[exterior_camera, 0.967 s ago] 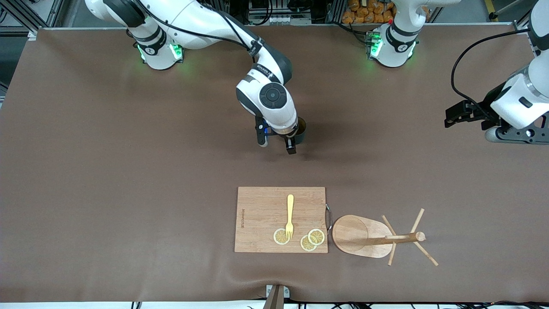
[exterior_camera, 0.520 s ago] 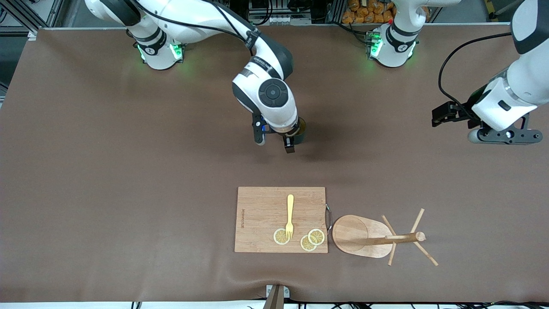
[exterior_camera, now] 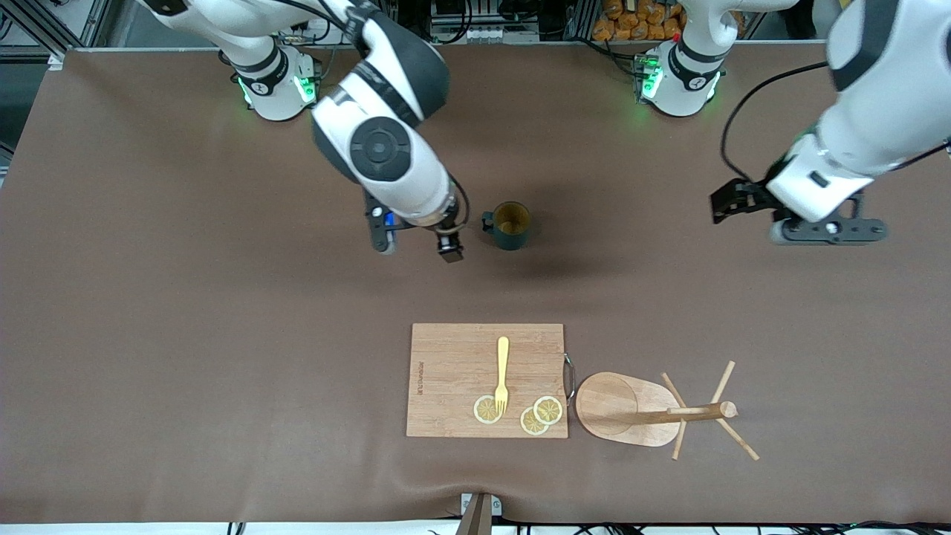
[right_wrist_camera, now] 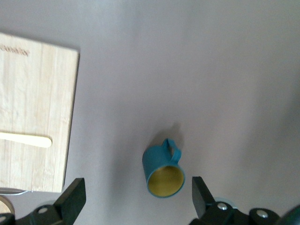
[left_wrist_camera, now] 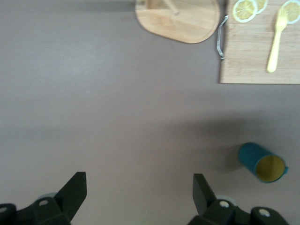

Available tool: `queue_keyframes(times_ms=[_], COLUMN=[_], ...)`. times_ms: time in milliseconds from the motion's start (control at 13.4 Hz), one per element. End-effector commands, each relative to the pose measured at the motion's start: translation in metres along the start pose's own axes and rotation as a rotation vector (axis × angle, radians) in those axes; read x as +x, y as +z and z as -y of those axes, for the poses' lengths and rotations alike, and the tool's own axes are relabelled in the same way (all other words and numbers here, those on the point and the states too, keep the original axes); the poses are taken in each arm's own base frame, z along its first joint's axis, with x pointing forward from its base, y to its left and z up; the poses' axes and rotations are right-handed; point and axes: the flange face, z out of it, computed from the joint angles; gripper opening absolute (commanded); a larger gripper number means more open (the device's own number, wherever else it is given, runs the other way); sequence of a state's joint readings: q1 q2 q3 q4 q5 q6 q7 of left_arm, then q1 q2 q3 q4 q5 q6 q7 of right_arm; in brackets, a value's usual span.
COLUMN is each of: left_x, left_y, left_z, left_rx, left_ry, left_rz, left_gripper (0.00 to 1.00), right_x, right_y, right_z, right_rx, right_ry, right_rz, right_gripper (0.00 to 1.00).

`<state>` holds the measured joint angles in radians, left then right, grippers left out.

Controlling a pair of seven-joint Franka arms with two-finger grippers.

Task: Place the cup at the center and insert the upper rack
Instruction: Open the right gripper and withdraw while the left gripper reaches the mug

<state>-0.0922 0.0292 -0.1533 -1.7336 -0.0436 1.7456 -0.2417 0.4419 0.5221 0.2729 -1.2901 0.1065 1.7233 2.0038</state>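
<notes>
The dark teal cup (exterior_camera: 511, 224) stands upright on the table near its middle, with its handle toward the right arm's end. It also shows in both wrist views: cup (right_wrist_camera: 163, 171), cup (left_wrist_camera: 260, 161). My right gripper (exterior_camera: 416, 249) hangs open and empty in the air beside the cup, toward the right arm's end. The upper rack (exterior_camera: 646, 409), a wooden mug tree, stands upright nearer the front camera, and its oval base (left_wrist_camera: 180, 21) shows in the left wrist view. My left gripper (exterior_camera: 827, 232) hovers open and empty over bare table toward the left arm's end.
A rectangular wooden cutting board (exterior_camera: 453, 379) lies beside the rack's base. It carries a yellow fork (exterior_camera: 502, 375) and three lemon slices (exterior_camera: 541, 414). A metal handle (exterior_camera: 570, 377) on the board faces the rack.
My right gripper has risen off the cup and shifted toward the right arm's end, leaving the cup standing alone. My left gripper has moved in toward the table's middle.
</notes>
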Motion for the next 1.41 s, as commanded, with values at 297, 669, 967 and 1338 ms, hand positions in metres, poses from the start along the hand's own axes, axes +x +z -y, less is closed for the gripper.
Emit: queue_keyframes(times_ms=[297,669,967,1338], left_x=[-0.022,-0.061,-0.101,-0.167], left_y=[0.054,0.114,0.183,0.28], left_z=[-0.131,-0.262,-0.361,-0.428], left_rx=[0.013,0.12,0.205,0.305], left_ry=[-0.048,-0.119,-0.178,-0.269], left_rz=[-0.027,-0.061,-0.152,-0.324], left_gripper=[1.0,1.0,1.0,1.0], right_x=[0.142,0.23,0.307,0.397], right_y=[-0.093,-0.127,-0.152,-0.193], right_z=[-0.014,-0.029,-0.063,-0.104], right_rx=[-0.073,-0.083,-0.08,-0.041], right_ry=[-0.262,-0.529,-0.82,-1.131], right_rz=[0.049,0.018,-0.016,-0.055], right_gripper=[1.0,1.0,1.0,1.0])
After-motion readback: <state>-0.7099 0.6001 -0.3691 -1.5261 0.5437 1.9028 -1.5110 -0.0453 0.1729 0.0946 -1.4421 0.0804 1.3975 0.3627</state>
